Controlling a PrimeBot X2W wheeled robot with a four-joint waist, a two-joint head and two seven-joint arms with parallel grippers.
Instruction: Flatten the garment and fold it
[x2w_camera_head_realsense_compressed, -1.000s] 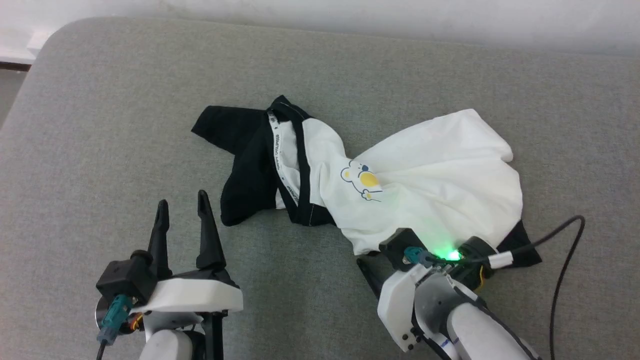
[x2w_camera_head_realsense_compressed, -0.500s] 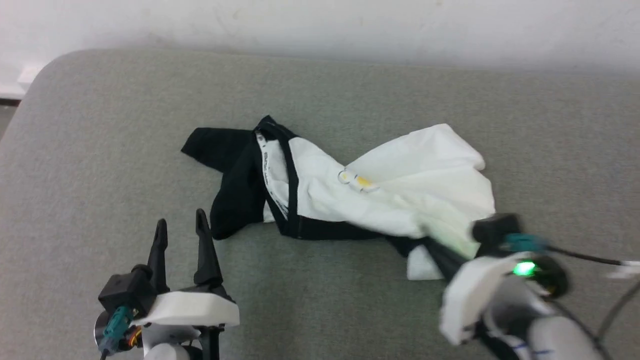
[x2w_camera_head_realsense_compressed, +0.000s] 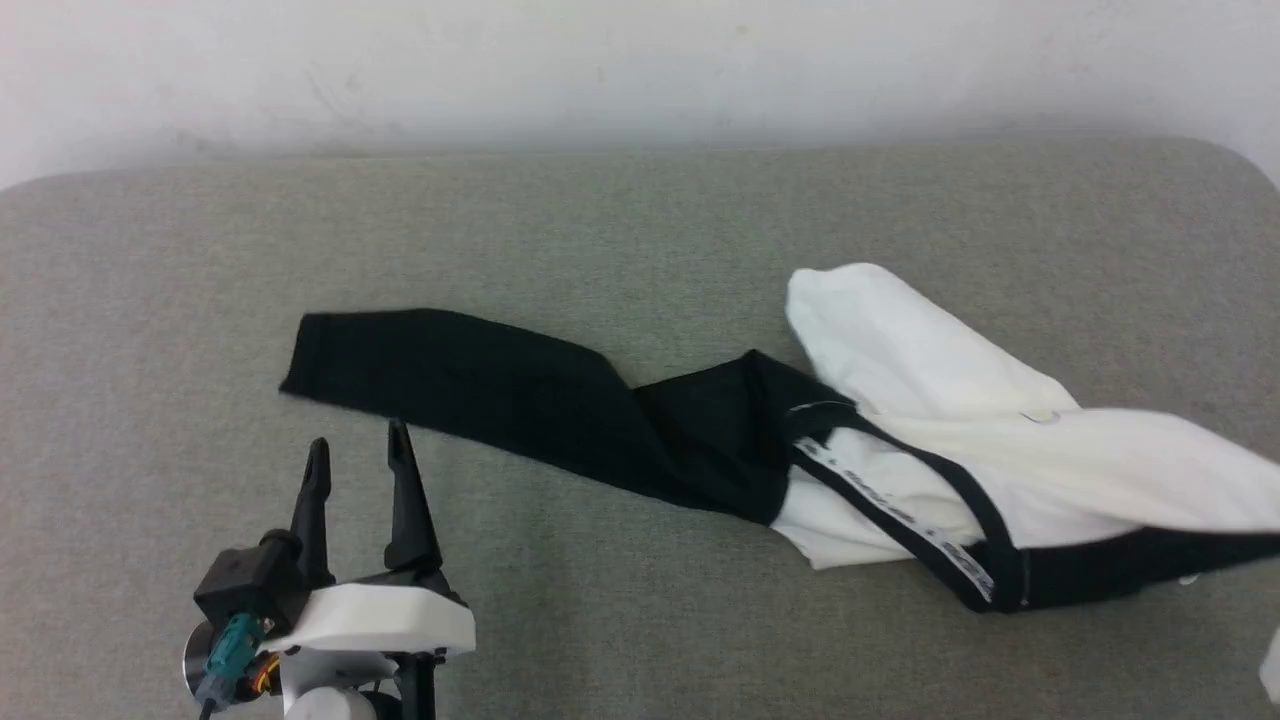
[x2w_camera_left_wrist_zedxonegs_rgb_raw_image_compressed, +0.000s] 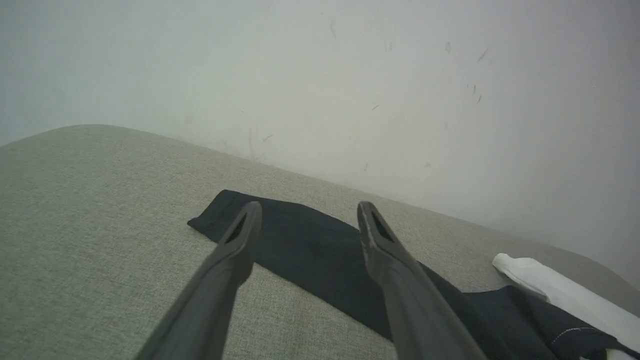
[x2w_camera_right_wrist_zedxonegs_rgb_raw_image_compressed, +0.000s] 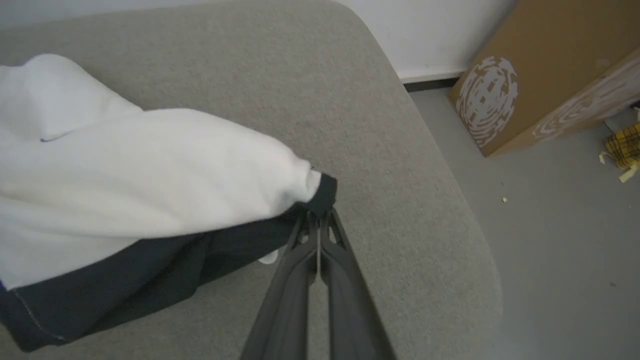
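grey cushion (x2w_camera_head_realsense_compressed: 640, 230); white wall (x2w_camera_head_realsense_compressed: 640, 70); cardboard box (x2w_camera_right_wrist_zedxonegs_rgb_raw_image_compressed: 540, 65)

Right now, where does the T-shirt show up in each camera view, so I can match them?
Head view: T-shirt spans left-centre to right edge, black sleeve leftward.
Left wrist view: black sleeve beyond the left claw, white part lower right.
Right wrist view: left half, corner pinched in right claw.
Shared landmark: grey cushion.

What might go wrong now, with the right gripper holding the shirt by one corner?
The right gripper pinches only a small tip of the garment, so it may slip out.
That tip is near the padded surface's rounded end; cloth could slide off.
The left gripper is open, holding nothing, so a pull may drag everything.
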